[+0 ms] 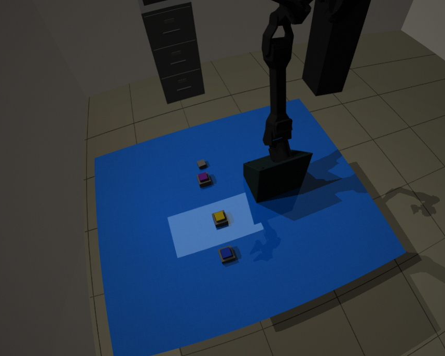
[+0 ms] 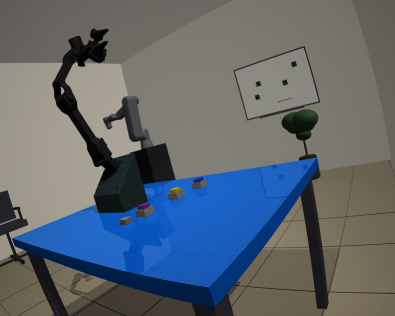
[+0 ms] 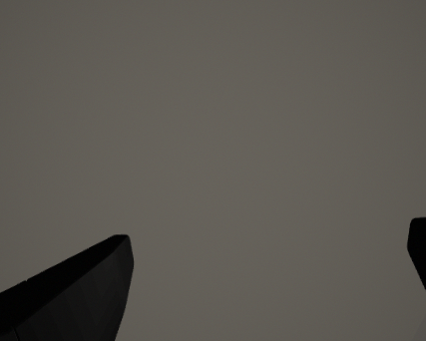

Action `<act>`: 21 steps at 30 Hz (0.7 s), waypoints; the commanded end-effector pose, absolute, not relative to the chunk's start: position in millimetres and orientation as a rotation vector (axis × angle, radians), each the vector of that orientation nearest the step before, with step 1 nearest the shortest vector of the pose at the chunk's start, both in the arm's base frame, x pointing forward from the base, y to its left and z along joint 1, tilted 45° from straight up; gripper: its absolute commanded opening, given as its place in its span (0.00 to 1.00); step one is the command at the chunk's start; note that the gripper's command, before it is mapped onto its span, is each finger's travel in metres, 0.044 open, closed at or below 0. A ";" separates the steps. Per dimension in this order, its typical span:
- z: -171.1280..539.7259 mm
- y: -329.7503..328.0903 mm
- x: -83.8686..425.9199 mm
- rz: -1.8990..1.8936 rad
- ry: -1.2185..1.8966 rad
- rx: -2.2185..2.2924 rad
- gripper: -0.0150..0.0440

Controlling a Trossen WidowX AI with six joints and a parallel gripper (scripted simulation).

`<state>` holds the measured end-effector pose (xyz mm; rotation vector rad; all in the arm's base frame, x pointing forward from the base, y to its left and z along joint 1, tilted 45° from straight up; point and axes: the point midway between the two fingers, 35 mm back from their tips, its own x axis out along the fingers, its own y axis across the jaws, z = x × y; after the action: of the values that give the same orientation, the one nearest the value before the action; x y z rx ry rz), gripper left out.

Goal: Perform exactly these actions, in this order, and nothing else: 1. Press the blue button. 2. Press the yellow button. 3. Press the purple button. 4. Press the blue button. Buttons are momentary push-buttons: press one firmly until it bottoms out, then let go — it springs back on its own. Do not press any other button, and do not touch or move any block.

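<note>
End effector raised high, fingers apart

End effector cut off by top view's edge.
</note>
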<state>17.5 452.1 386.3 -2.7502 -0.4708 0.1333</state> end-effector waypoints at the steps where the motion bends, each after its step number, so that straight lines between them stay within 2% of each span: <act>1: 384.0 453.0 19.0 0.138 -0.468 -2.747 0.93; 11: 241.6 476.2 122.0 0.401 -0.140 -2.440 0.93; 21: 98.4 432.1 225.1 0.457 0.396 -1.968 0.93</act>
<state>198.2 452.9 143.5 -2.1037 0.2264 0.4635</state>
